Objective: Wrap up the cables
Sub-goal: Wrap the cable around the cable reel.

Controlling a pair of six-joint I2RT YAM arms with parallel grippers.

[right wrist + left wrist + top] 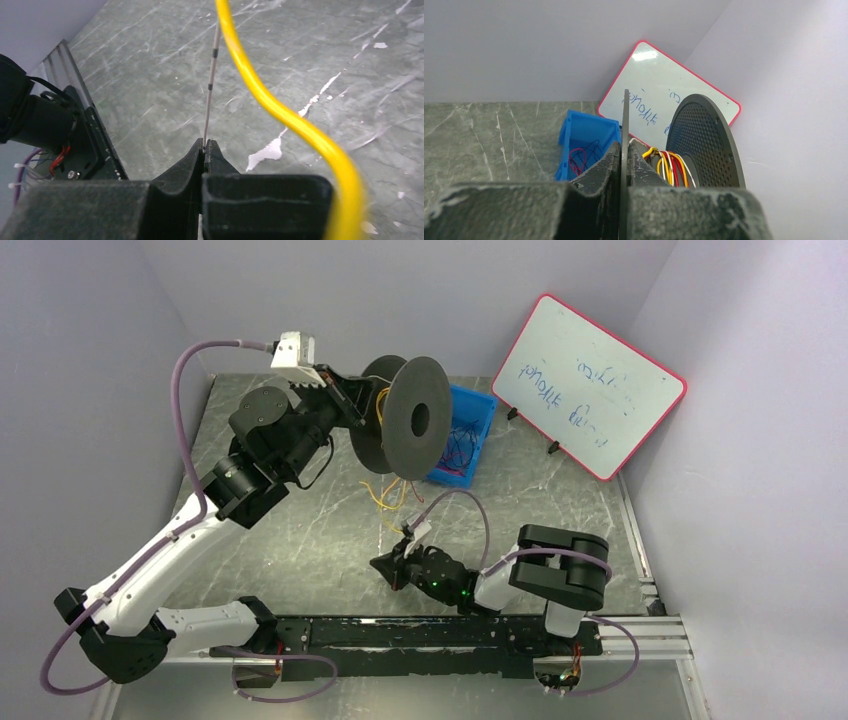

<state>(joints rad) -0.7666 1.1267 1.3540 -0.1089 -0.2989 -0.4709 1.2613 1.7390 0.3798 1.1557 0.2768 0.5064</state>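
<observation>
Soft, even overhead light fills your workcell, turning the pale walls lavender-grey and leaving only faint shadows on the marbled table beneath the arms. In your left wrist view, a bright patch of glare sits on the top corner of the whiteboard, and the left gripper blurs toward the bottom edge. In your right wrist view, the yellow cable looms soft and out of focus near the lens, with the tabletop behind it sharper.
</observation>
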